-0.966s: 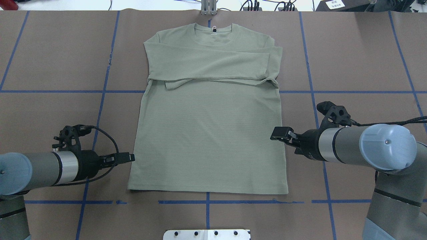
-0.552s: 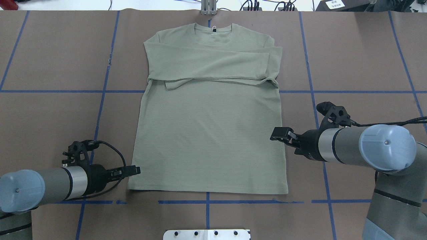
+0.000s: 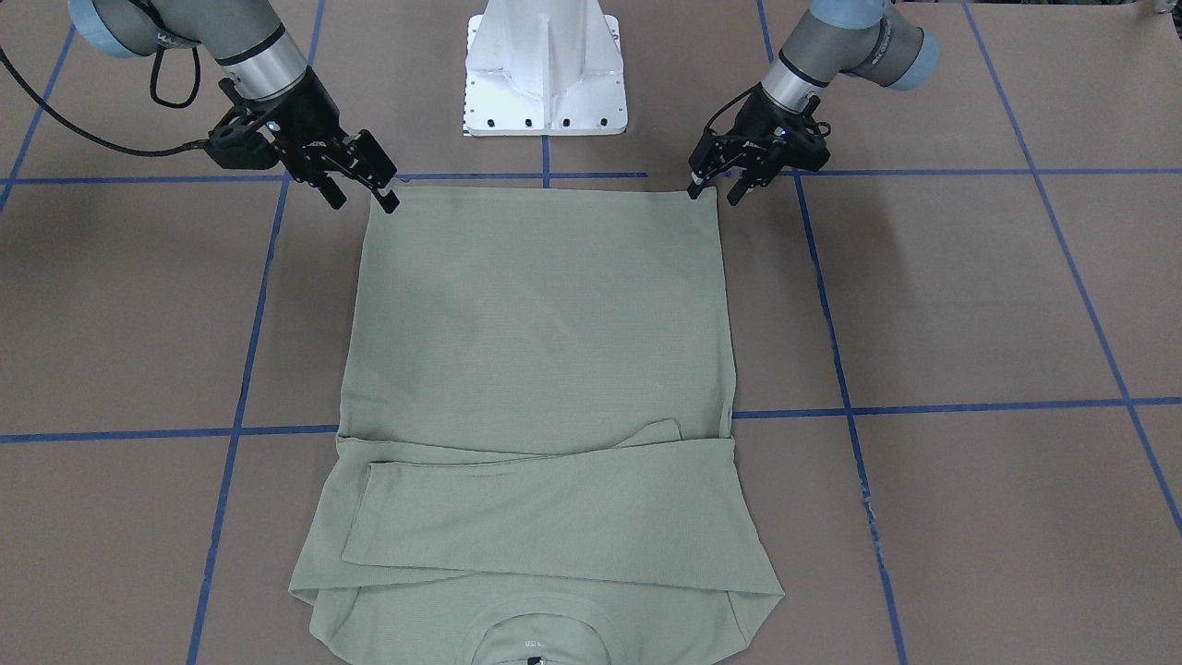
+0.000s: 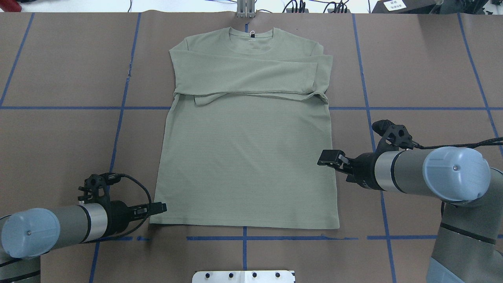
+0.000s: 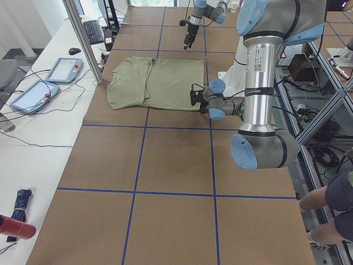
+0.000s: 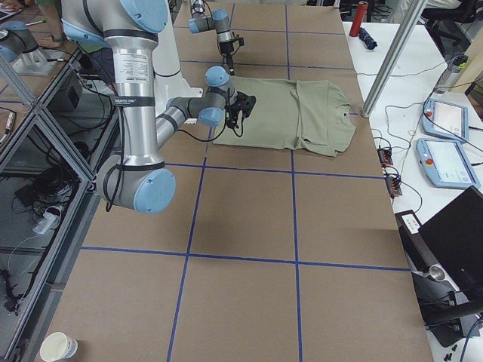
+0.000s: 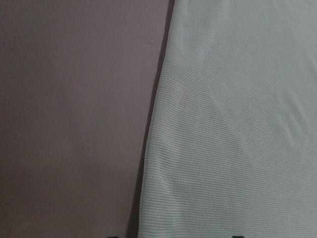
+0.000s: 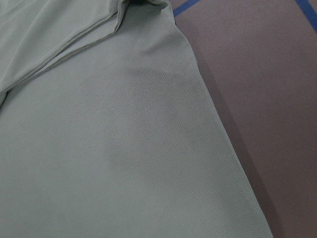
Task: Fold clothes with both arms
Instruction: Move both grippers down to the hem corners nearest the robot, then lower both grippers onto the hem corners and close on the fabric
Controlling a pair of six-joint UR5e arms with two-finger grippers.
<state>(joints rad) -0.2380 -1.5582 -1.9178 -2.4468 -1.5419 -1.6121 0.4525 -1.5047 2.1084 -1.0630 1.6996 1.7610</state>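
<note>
The sage-green shirt (image 4: pixel 247 157) lies flat on the brown table, neck at the far side, both sleeves folded across the chest. It also shows in the front view (image 3: pixel 545 332). My left gripper (image 4: pixel 161 207) is open and low at the shirt's near left hem corner; in the front view (image 3: pixel 713 191) its fingers stand apart at that corner. In the left wrist view the shirt's edge (image 7: pixel 148 148) runs between the finger tips. My right gripper (image 4: pixel 328 157) is open and empty, raised over the shirt's right side edge (image 8: pixel 213 114); it also shows in the front view (image 3: pixel 365 199).
The white pedestal base (image 3: pixel 545 74) stands at the near table edge between the arms. A metal post (image 4: pixel 245 10) stands just beyond the collar. Blue tape lines (image 4: pixel 243 238) cross the brown table. Tablets (image 5: pixel 63 69) and cables lie on the white side bench.
My left gripper has moved toward the near edge, along the shirt's left side to the hem corner. The right arm has stayed nearly still. The shirt has not moved.
</note>
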